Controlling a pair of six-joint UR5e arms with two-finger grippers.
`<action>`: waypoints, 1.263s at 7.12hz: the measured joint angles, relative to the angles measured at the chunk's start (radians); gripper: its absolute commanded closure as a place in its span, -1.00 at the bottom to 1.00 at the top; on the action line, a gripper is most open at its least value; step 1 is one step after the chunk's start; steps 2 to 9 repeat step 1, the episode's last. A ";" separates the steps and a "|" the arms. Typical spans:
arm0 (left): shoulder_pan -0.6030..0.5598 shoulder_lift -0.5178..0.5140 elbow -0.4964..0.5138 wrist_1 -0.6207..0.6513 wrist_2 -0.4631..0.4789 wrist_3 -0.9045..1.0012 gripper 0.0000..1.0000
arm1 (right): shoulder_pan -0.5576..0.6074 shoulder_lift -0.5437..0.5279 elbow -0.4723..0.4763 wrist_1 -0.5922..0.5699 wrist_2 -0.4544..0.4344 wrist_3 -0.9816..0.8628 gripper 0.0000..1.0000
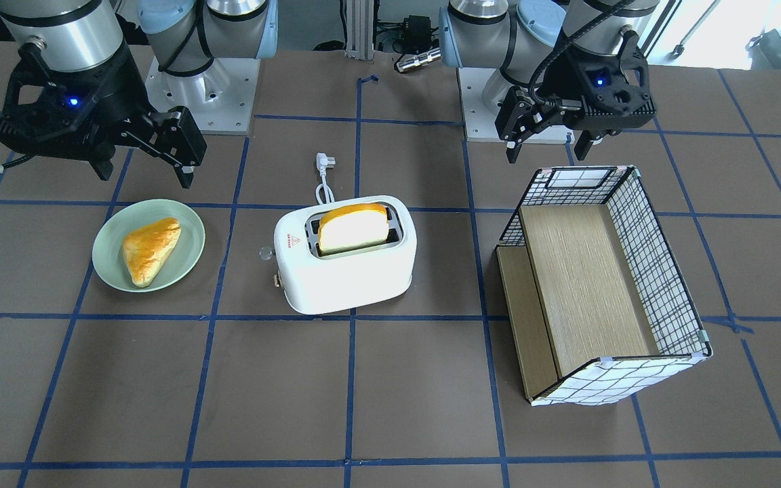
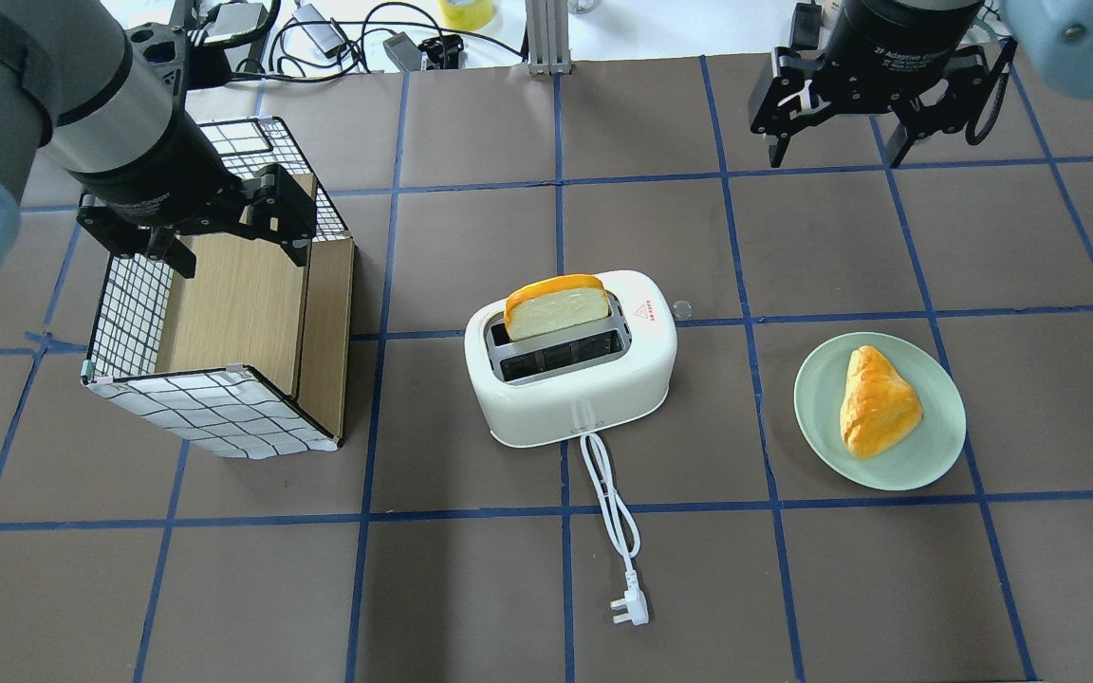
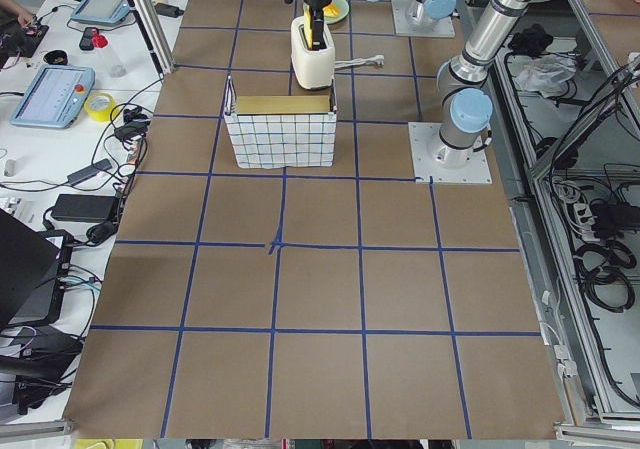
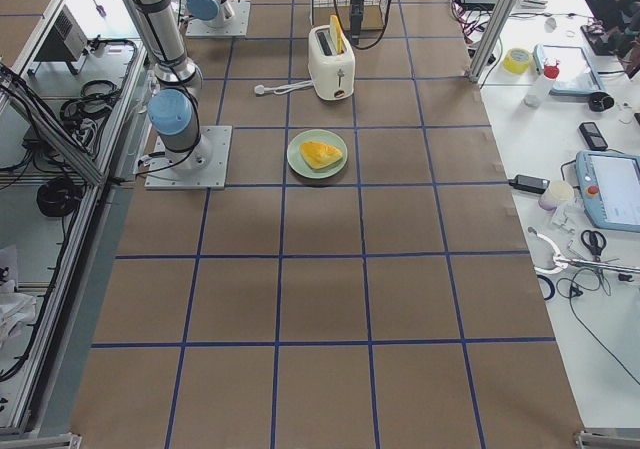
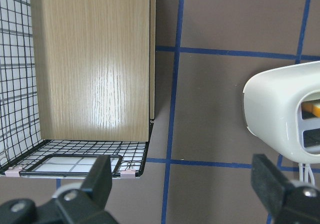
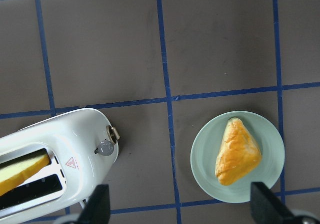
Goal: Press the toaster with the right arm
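toaster (image 1: 350, 278): parked mid-table (image 1: 390, 407), upright; a bread slice (image 1: 353, 226) is stuck up out of one slot, the other slot is seen bare
knob end: turned toward the plate (image 1: 190, 220); a clear knob (image 6: 105, 147) is seen there, and the little tab (image 6: 114, 132) beside it is probably the lever, though it's too small to call
right gripper (image 1: 143, 175): held high with fingers spread wide and nothing between them; well apart from the toaster; toaster end and plate are both caught in its wrist view
left gripper (image 1: 548, 152): jaws parted too, nothing held; hung over the far edge of the basket (image 1: 662, 271)
open room: a bare strip of table is left between knob end and plate rim
plate: a pastry (image 1: 150, 249) is laid on it
cord (image 2: 608, 493): trailed off the toaster's robot-facing side, plug (image 2: 630, 610) flat on the table
basket: set well apart on the toaster's other side
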 measured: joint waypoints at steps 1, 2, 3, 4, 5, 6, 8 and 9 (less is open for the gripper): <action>0.000 0.000 0.000 0.000 0.000 0.000 -1.00 | 0.000 -0.001 0.000 0.000 0.000 0.000 -1.00; 0.000 0.000 0.000 0.000 0.000 0.000 -1.00 | 0.000 -0.001 0.000 0.000 0.000 0.000 -1.00; 0.000 0.000 0.000 0.000 0.000 0.000 -1.00 | 0.000 -0.001 0.000 0.000 0.000 0.000 -1.00; 0.000 0.000 0.000 0.000 0.000 0.000 -1.00 | 0.000 -0.001 0.000 0.000 0.000 0.000 -1.00; 0.000 0.000 0.000 0.000 0.000 0.000 -1.00 | 0.000 -0.001 0.000 0.000 0.000 0.000 -1.00; 0.000 0.000 0.000 0.000 0.000 0.000 -1.00 | 0.000 -0.001 0.000 0.000 0.000 0.000 -1.00; 0.000 0.000 0.000 0.000 0.000 0.000 -1.00 | 0.000 -0.001 0.000 0.000 0.000 0.000 -1.00; 0.000 0.000 0.000 0.000 0.000 0.000 -1.00 | 0.000 -0.001 0.000 0.000 0.000 0.000 -1.00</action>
